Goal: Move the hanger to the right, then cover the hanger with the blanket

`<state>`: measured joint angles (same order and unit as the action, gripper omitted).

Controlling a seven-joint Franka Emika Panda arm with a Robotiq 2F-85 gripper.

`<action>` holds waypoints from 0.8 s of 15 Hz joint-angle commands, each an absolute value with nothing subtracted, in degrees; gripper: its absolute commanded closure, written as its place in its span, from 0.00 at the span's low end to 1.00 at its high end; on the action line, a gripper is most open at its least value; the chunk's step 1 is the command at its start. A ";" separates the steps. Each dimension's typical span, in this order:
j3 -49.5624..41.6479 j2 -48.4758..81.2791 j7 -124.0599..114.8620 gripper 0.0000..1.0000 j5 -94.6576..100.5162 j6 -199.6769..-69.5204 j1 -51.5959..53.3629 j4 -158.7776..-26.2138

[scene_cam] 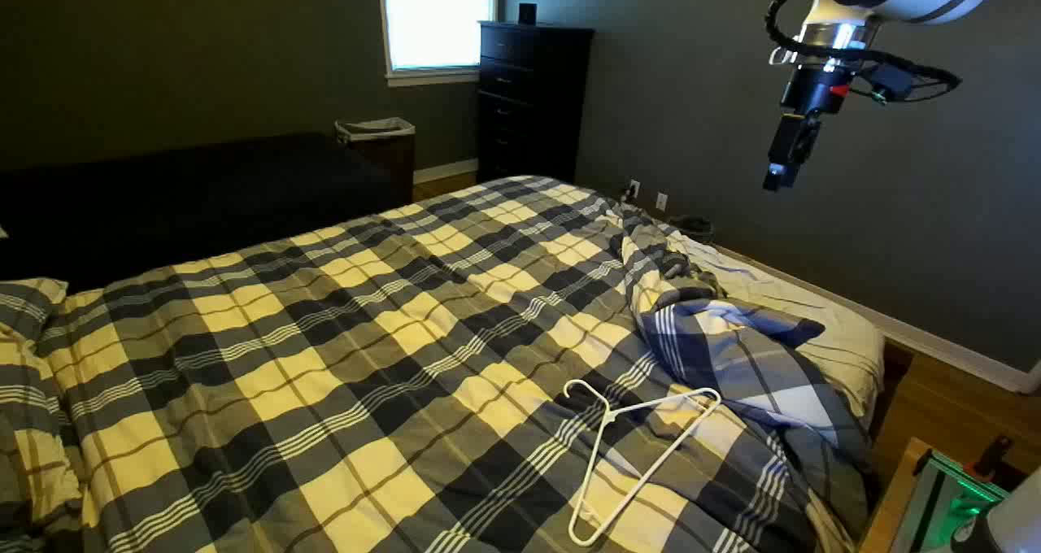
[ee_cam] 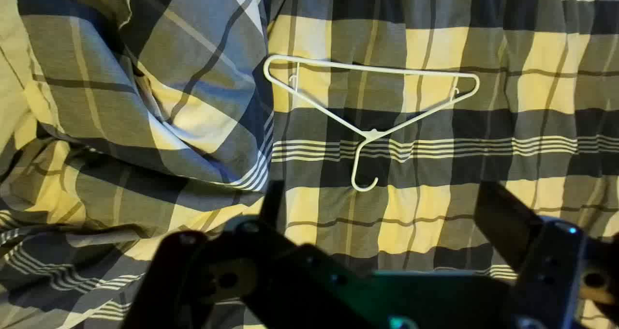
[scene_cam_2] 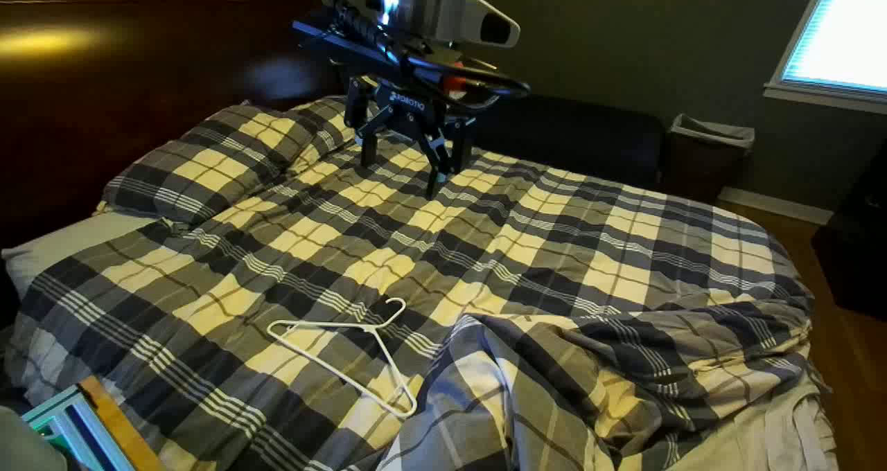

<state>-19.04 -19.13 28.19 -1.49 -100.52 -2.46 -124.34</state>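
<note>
Exterior view shows a pale liner (scene_cam_2: 714,137) inside the hamper (scene_cam_2: 701,170); the gripper (scene_cam_2: 400,171) hangs spread.

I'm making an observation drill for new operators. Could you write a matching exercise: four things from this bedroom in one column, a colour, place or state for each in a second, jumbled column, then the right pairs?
Column one:
1. hanger
2. hand
3. blanket
4. dresser

Column two:
A. dark, standing beside the window
B. plaid, bunched up along one side
C. white, lying with nothing over it
D. open, up in the air

Right pairs: 1-C, 2-D, 3-B, 4-A
</note>
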 commanded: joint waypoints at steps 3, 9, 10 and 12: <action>-17.58 -18.89 28.65 0.00 -1.99 -100.35 -4.14 -124.20; -14.69 -17.36 23.49 0.00 -4.69 -102.10 -3.01 -124.77; -13.47 -17.07 21.59 0.00 -5.45 -102.68 -2.72 -125.10; -10.73 -16.02 17.34 0.00 -6.92 -105.14 -2.18 -126.05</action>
